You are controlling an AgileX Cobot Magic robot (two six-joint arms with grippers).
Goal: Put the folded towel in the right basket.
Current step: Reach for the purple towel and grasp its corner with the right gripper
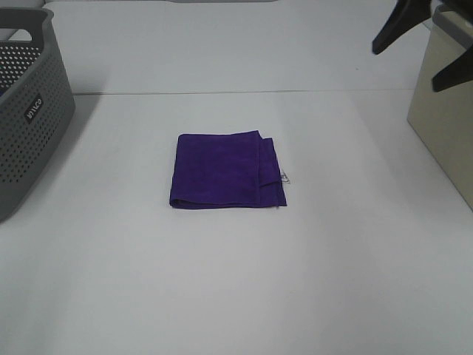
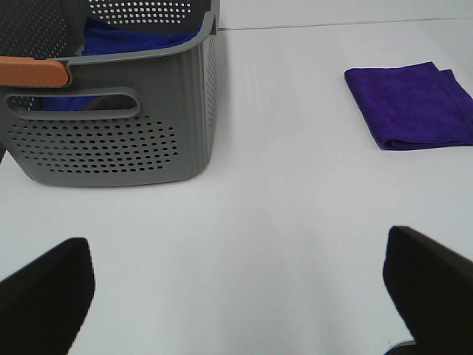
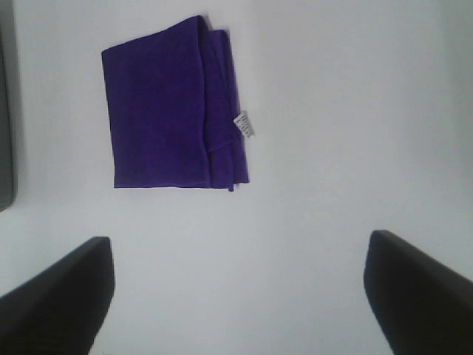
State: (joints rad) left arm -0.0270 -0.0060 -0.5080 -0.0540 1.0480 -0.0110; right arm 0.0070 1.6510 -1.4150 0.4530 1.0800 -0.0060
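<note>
Right claw point(image 1: 406, 68): fingers spread wide, nothing between them, touching nothing. It hangs raised at the far right of the scene, and one finger crosses in front of the right basket point(image 1: 443, 126). Its wrist view looks down past the open fingers to the folded towel point(image 1: 222, 170), which lies well apart from them.

Left claw point(image 2: 236, 296): also spread wide and empty, over bare surface point(image 1: 236, 296). It does not show in the high view.

Folded towel: purple, lying flat on the surface near the middle, between the two baskets and well apart from both. Roughly square, with the folded layers stepped along its right side. A small white label point(image 1: 284, 177) sticks out from about the middle of the right edge. Nothing rests on it or stands beside it.

Right basket: beige, smooth-walled, at the right edge and partly cut off by the frame. Its inside cannot be seen.

Left basket point(image 1: 29, 111): grey, with perforated walls and a handle slot, at the left edge. The left wrist view shows a blue cloth point(image 2: 133, 37) inside it. An orange bar point(image 2: 29, 72) sits at its rim; I cannot tell what it is.
</note>
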